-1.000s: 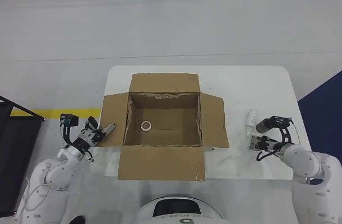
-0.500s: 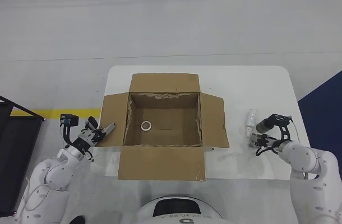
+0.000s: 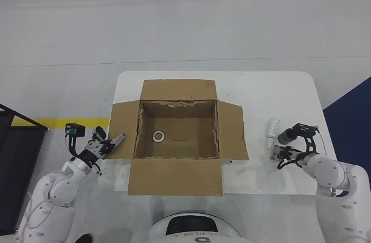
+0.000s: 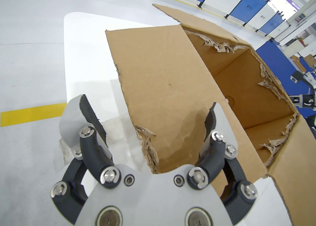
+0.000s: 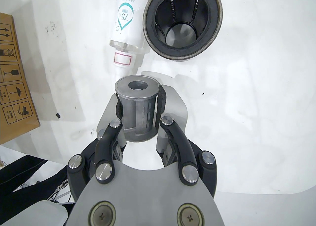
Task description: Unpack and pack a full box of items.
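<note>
- We find the box [image 3: 176,176] at the centre of the table [image 3: 270,91], flaps open, with a tape roll [image 3: 159,136] inside toward 9 o'clock.
- The right tool [image 5: 139,106], at the box's 3 o'clock, is letting go of a metal cylinder [image 5: 137,113]; a bottle [image 5: 132,14] and a black cup [image 5: 182,18] sit just beside it.
- The left tool [image 4: 148,103], at the box's 9 o'clock, stands open by the flap edge.

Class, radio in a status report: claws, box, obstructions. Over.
Left claw open at brown cardboard box flap. Right claw opening to release grey metal cylinder. White plastic bottle lying close by.

Open cardboard box [image 3: 191,130] holds one tape roll [image 3: 159,136]; white bottle [image 3: 273,127] lies nearby.
</note>
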`<action>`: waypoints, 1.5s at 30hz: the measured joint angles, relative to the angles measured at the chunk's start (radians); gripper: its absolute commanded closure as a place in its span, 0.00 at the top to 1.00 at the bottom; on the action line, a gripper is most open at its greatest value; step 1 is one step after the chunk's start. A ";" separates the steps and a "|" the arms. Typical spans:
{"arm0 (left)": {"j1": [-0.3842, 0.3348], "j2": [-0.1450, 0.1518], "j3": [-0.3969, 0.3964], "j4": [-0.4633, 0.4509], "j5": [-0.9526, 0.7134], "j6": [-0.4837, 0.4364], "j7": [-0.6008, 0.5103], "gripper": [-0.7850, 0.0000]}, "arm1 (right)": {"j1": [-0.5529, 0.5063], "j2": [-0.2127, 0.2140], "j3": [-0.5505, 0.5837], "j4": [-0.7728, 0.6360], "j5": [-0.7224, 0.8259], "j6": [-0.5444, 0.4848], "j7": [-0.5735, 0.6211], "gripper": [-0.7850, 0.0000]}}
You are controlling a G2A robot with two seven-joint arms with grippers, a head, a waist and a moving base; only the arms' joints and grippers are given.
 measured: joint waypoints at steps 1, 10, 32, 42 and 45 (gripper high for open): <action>0.000 0.000 0.000 0.000 0.000 0.000 0.000 1.00 | -0.004 0.001 0.001 -0.005 0.002 0.001 -0.002 0.40; 0.000 0.000 0.000 0.000 0.000 0.000 0.000 1.00 | -0.041 0.005 0.009 -0.046 0.025 0.010 -0.020 0.41; 0.000 0.000 0.000 0.000 0.000 0.000 0.000 1.00 | -0.284 -0.002 0.100 -0.511 0.410 -0.253 -0.292 0.55; 0.000 0.000 0.000 0.000 0.000 0.000 0.000 1.00 | -0.010 0.012 -0.322 -0.494 0.201 -0.184 -0.123 0.53; 0.000 0.000 0.000 0.000 0.000 0.000 0.000 1.00 | 0.097 0.007 -0.461 -0.484 0.145 -0.088 -0.061 0.57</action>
